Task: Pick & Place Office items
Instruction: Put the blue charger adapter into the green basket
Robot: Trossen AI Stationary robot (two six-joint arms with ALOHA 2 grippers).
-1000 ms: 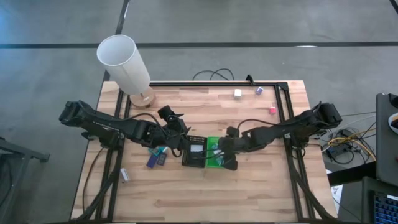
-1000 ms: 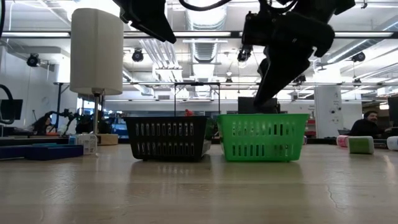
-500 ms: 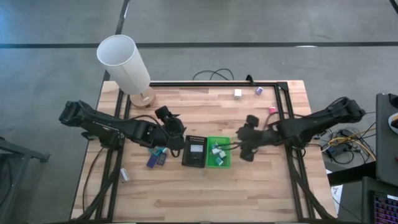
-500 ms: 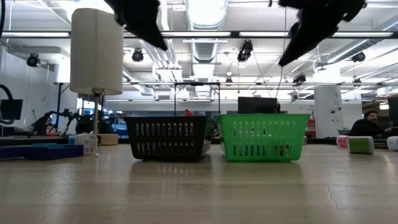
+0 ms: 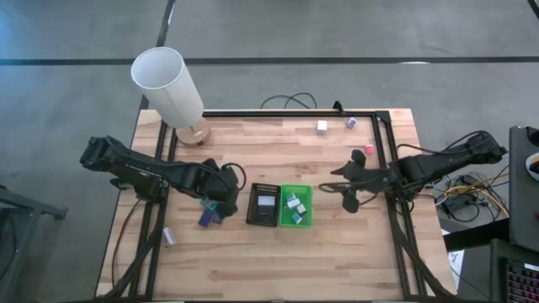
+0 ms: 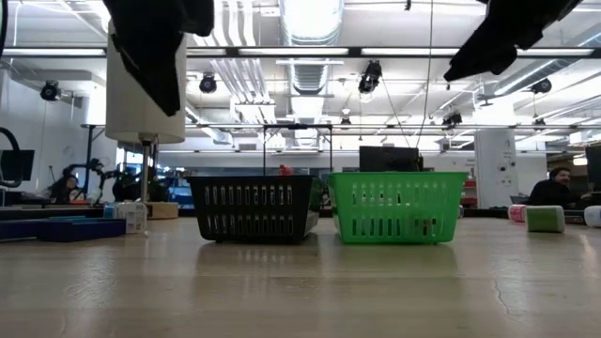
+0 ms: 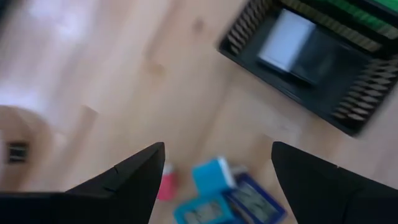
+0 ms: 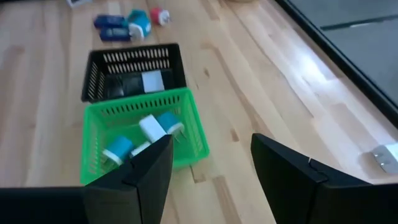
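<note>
Left gripper (image 7: 214, 180) above blue items (image 7: 227, 196), empty.

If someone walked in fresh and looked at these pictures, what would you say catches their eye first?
Probably the bright green basket at the table's middle, holding small teal and white blocks, with a black basket right beside it. Next, the tall white lampshade at the far left corner. Both dark arms hang over the table, the left tool open above a cluster of blue items, the right tool open and empty.
</note>
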